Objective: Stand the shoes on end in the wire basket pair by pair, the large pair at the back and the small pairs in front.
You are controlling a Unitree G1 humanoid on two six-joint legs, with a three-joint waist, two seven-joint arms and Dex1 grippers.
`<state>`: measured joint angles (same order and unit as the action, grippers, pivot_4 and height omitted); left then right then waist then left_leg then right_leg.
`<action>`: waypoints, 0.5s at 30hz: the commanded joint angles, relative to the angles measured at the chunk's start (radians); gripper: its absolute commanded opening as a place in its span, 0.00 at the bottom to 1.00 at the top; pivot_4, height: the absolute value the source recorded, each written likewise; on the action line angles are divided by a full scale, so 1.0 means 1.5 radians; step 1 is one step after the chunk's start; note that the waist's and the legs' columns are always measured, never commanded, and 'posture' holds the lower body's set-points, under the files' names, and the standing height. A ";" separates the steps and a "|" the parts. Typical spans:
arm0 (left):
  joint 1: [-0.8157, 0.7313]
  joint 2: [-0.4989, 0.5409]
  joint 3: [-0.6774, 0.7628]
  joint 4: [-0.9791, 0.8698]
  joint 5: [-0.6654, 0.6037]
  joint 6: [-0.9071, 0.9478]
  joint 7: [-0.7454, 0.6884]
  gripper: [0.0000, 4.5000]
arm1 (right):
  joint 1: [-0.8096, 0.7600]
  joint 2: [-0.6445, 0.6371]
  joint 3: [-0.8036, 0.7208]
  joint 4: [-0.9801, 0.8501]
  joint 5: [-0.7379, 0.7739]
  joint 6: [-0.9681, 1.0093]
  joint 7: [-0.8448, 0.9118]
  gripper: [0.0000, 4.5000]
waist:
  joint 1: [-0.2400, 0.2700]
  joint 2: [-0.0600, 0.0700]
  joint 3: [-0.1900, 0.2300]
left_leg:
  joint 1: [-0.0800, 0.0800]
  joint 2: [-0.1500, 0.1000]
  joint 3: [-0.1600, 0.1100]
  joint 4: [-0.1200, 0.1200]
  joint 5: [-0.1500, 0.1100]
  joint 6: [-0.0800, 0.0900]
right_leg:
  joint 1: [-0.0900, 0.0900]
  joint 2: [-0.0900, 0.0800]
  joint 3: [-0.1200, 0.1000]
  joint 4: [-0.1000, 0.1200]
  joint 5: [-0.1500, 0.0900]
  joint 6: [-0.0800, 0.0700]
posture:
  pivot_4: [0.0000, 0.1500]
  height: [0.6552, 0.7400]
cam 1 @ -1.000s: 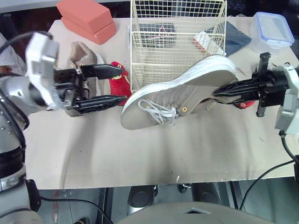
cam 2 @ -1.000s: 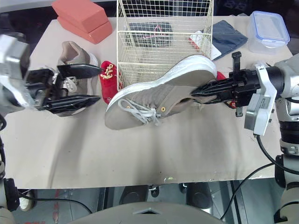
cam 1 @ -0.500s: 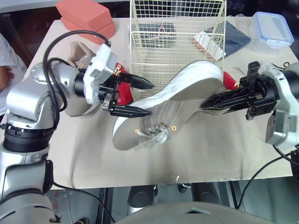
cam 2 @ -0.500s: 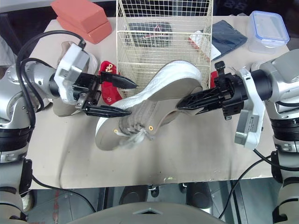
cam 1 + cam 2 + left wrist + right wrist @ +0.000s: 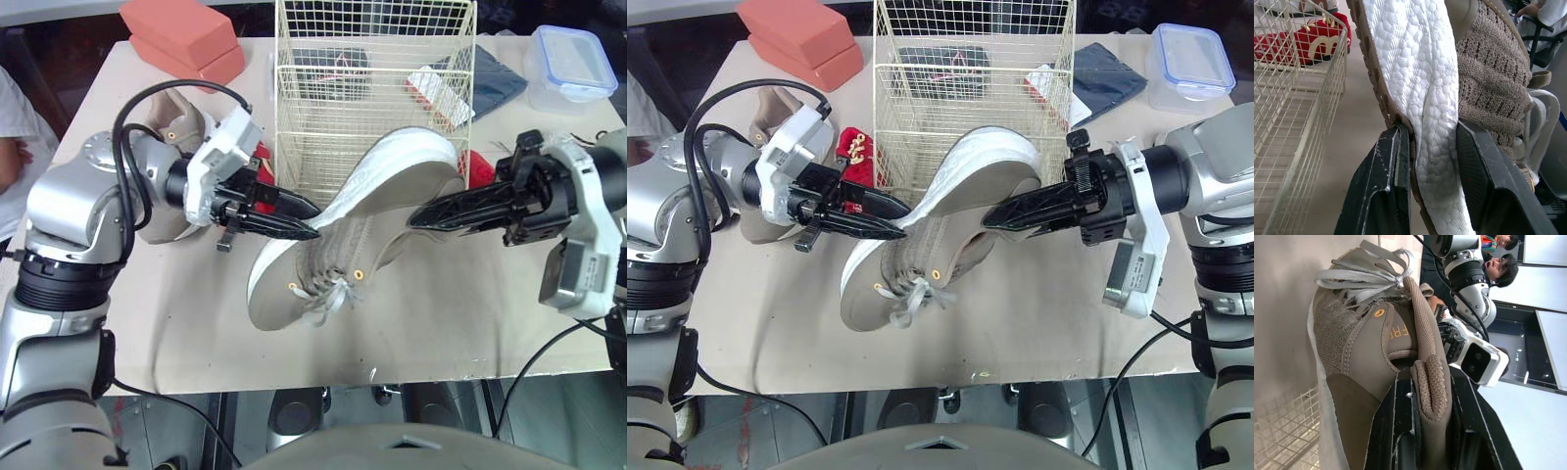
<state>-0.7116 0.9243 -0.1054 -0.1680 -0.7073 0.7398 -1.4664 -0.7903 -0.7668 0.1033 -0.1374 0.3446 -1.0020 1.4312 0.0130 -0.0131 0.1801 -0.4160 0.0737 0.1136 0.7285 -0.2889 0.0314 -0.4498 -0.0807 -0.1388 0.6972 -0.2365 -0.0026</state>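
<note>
The left end effector (image 5: 312,221) was pinched on the sole of the shoe (image 5: 338,257), which was held tilted, toe down, above the desk (image 5: 441,313) in front of the basket (image 5: 372,88). Its heel collar was clamped by the right end effector (image 5: 416,216), presumably for upending.

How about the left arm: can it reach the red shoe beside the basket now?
Probably not yet. The left gripper is shut on the grey sneaker, sole between its fingers; the red shoe lies close beside its wrist.
</note>
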 commanded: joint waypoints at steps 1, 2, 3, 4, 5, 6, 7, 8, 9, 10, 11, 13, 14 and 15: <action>0.008 -0.006 -0.003 -0.036 0.005 0.000 0.009 0.22 | -0.016 0.001 -0.039 -0.024 0.031 -0.008 -0.077 0.00 | 0.000 0.000 0.000 | 0.000 0.000 0.000 0.000 0.000 0.000 | 0.000 0.000 0.000 0.000 0.000 0.000 | 1.00 0.36; 0.010 -0.006 -0.003 -0.037 0.007 -0.001 0.010 0.22 | -0.014 -0.002 -0.040 -0.025 0.032 -0.010 -0.080 0.00 | 0.000 0.000 0.000 | 0.000 0.000 0.000 0.000 0.000 0.000 | 0.000 0.000 0.000 0.000 0.000 0.000 | 1.00 0.36; 0.012 -0.005 -0.003 -0.039 0.008 0.000 0.012 0.22 | -0.012 -0.004 -0.040 -0.027 0.033 -0.011 -0.082 0.00 | 0.000 0.000 0.000 | 0.000 0.000 0.000 0.000 0.000 0.000 | 0.000 0.000 0.000 0.000 0.000 0.000 | 1.00 0.36; 0.013 -0.005 -0.003 -0.039 0.010 0.001 0.013 0.22 | -0.011 -0.006 -0.039 -0.029 0.033 -0.011 -0.085 0.00 | 0.000 0.000 0.000 | 0.000 0.000 0.000 0.000 0.000 0.000 | 0.000 0.000 0.001 0.000 0.000 0.000 | 1.00 0.36; 0.013 -0.005 -0.003 -0.039 0.010 0.001 0.013 0.22 | -0.009 -0.008 -0.039 -0.030 0.035 -0.010 -0.089 0.00 | 0.000 0.000 0.000 | 0.000 0.000 0.000 0.000 0.000 0.000 | 0.000 0.000 0.001 0.000 0.000 0.000 | 1.00 0.36; 0.013 -0.009 0.000 -0.038 0.010 -0.003 0.014 0.22 | -0.007 -0.010 -0.038 -0.031 0.037 -0.007 -0.091 0.00 | 0.000 0.000 0.000 | 0.000 0.000 0.000 0.001 0.000 0.000 | 0.000 0.000 0.001 0.000 0.000 0.000 | 1.00 0.36; 0.012 -0.016 0.002 -0.033 0.013 -0.007 0.021 0.22 | -0.004 -0.013 -0.037 -0.032 0.039 -0.004 -0.093 0.00 | 0.000 0.000 0.000 | 0.000 0.000 0.000 0.001 0.000 0.000 | 0.000 0.000 0.001 0.000 0.000 0.000 | 1.00 0.36; 0.010 -0.022 0.004 -0.029 0.016 -0.011 0.025 0.22 | 0.001 -0.017 -0.037 -0.034 0.042 0.004 -0.095 0.00 | 0.000 0.000 0.000 | 0.000 0.000 0.000 0.001 0.000 0.000 | 0.000 0.000 0.001 0.001 0.000 0.000 | 1.00 0.36; 0.010 -0.025 0.004 -0.027 0.020 -0.017 0.026 0.22 | 0.003 -0.020 -0.036 -0.036 0.043 0.007 -0.098 0.00 | 0.000 0.000 0.000 | 0.000 0.000 0.000 0.001 0.000 0.000 | 0.000 0.000 0.001 0.001 0.000 0.000 | 1.00 0.36; 0.011 -0.026 0.004 -0.026 0.025 -0.021 0.025 0.22 | 0.005 -0.023 -0.037 -0.038 0.044 0.010 -0.100 0.00 | 0.000 0.000 0.000 | 0.000 0.000 0.000 0.001 0.000 0.000 | 0.000 0.000 0.001 0.001 0.000 0.000 | 1.00 0.36; 0.012 -0.027 0.004 -0.026 0.027 -0.022 0.025 0.22 | 0.006 -0.025 -0.037 -0.041 0.044 0.012 -0.103 0.00 | 0.000 0.000 0.000 | 0.000 0.000 0.000 0.001 0.000 0.000 | 0.000 0.000 0.001 0.001 0.000 0.000 | 1.00 0.36; 0.017 -0.028 0.006 -0.028 0.028 -0.020 0.028 0.22 | 0.005 -0.026 -0.038 -0.042 0.041 0.010 -0.107 0.00 | 0.000 0.000 0.000 | 0.000 0.000 0.000 0.001 0.000 0.000 | 0.000 0.000 0.001 0.001 0.000 0.000 | 1.00 0.36; 0.021 -0.028 0.006 -0.030 0.030 -0.020 0.030 0.22 | 0.005 -0.026 -0.038 -0.042 0.041 0.009 -0.108 0.00 | 0.000 0.000 0.000 | 0.000 0.000 0.000 0.001 0.000 0.000 | 0.000 0.000 0.001 0.001 0.000 0.000 | 1.00 0.36; 0.024 -0.030 0.007 -0.030 0.032 -0.025 0.031 0.22 | 0.006 -0.027 -0.038 -0.040 0.040 0.008 -0.109 0.00 | 0.000 0.000 0.000 | 0.000 0.000 0.000 0.001 0.000 0.000 | 0.000 0.000 0.001 0.001 0.000 0.000 | 1.00 0.36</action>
<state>-0.6875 0.8857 -0.0872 -0.1871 -0.6762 0.7098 -1.4395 -0.7599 -0.8175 0.1032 -0.1552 0.3422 -0.9853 1.3687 0.0123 -0.0132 0.1801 -0.4163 0.0738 0.1133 0.7307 -0.2890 0.0315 -0.4495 -0.0805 -0.1373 0.6982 -0.2365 -0.0027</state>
